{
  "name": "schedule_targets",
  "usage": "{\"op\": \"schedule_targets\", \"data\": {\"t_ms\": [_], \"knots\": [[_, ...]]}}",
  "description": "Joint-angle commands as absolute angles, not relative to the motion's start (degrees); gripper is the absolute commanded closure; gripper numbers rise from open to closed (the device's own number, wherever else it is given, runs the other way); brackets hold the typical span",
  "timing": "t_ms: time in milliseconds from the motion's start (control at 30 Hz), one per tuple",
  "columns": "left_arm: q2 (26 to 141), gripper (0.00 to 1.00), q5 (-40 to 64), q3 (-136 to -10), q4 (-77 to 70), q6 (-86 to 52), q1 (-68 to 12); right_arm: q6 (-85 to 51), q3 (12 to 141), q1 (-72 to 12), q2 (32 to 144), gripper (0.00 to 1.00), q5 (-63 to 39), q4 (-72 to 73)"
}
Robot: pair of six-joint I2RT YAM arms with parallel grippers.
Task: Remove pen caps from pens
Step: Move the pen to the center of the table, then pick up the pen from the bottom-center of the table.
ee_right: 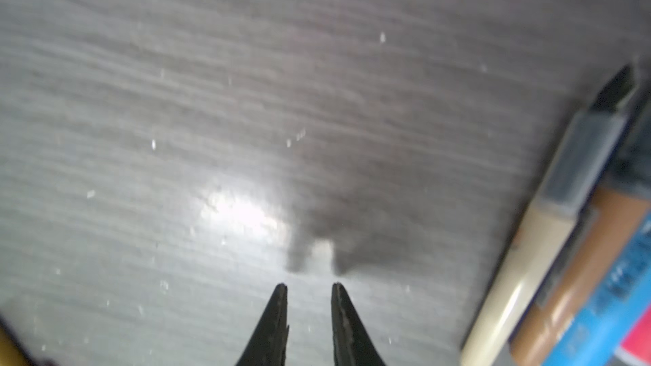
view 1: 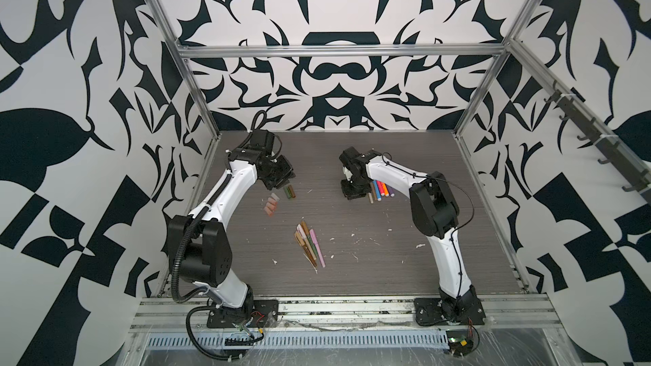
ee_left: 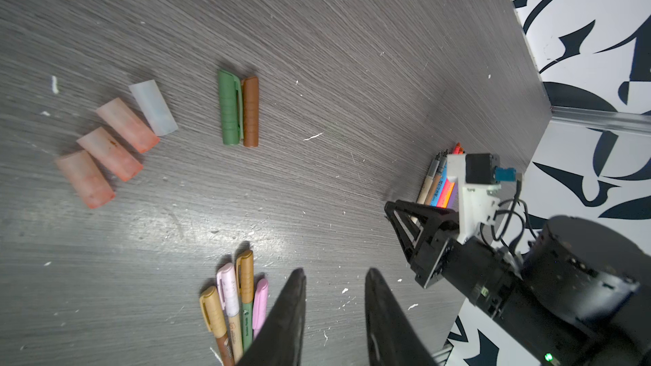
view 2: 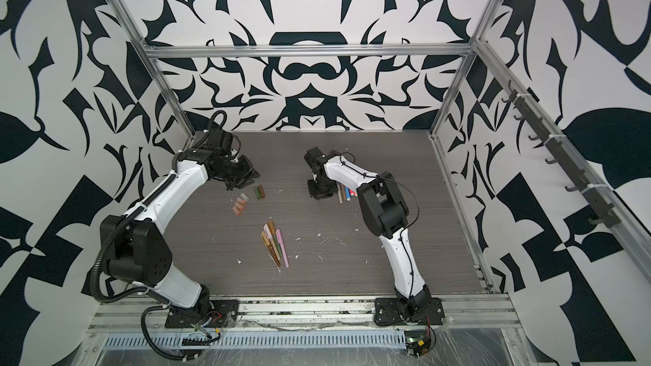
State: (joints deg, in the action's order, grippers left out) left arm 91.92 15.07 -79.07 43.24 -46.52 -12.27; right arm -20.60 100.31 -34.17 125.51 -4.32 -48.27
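Salmon pen caps [ee_left: 109, 153] lie grouped aside as finished, capped pens [ee_left: 227, 286] wait nearby; left fingers [ee_left: 290, 311] and right fingers [ee_right: 274, 325] hover slightly parted, empty.

Both top views reach me bright, even and sharp, though the walls [view 1: 70, 170] bow outward at the edges; from the left wrist I get a soft overhead glare on the table [ee_left: 267, 220]; my right wrist view is blurred throughout, with a white hotspot beside the shadow of the right gripper [ee_right: 309, 286]; the pens [ee_right: 521, 276] there are out of focus.
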Motion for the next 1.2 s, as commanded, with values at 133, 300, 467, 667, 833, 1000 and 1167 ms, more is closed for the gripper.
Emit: {"op": "schedule_targets", "data": {"t_ms": [133, 300, 467, 667, 833, 1000, 1167], "knots": [[90.8, 0.65, 16.7, -75.9, 40.4, -48.7, -12.3, -21.3, 86.4, -40.9, 110.1, 0.76, -6.8, -43.9], [89.5, 0.64, 17.3, -72.9, 37.9, -49.9, -12.4, -24.8, 75.2, -47.9, 101.0, 0.75, -6.6, -36.9], [88.5, 0.64, 19.4, -71.4, 37.5, -48.9, -12.7, -29.8, 69.6, -54.3, 98.5, 0.75, -5.1, -32.9], [84.8, 0.64, 20.8, -69.5, 38.6, -47.2, -12.7, -36.9, 67.6, -63.3, 98.5, 0.7, -4.5, -28.2], [80.3, 0.64, 22.9, -65.0, 37.7, -47.9, -12.7, -42.4, 70.6, -69.9, 100.9, 0.61, 0.3, -30.6], [75.5, 0.64, 26.6, -58.8, 36.4, -49.1, -12.8, -47.9, 73.6, -72.1, 103.6, 0.62, 4.8, -35.2], [70.5, 0.64, 29.0, -53.3, 32.7, -49.6, -12.8, -50.2, 74.0, -72.2, 104.9, 0.65, 7.3, -36.9]]}}
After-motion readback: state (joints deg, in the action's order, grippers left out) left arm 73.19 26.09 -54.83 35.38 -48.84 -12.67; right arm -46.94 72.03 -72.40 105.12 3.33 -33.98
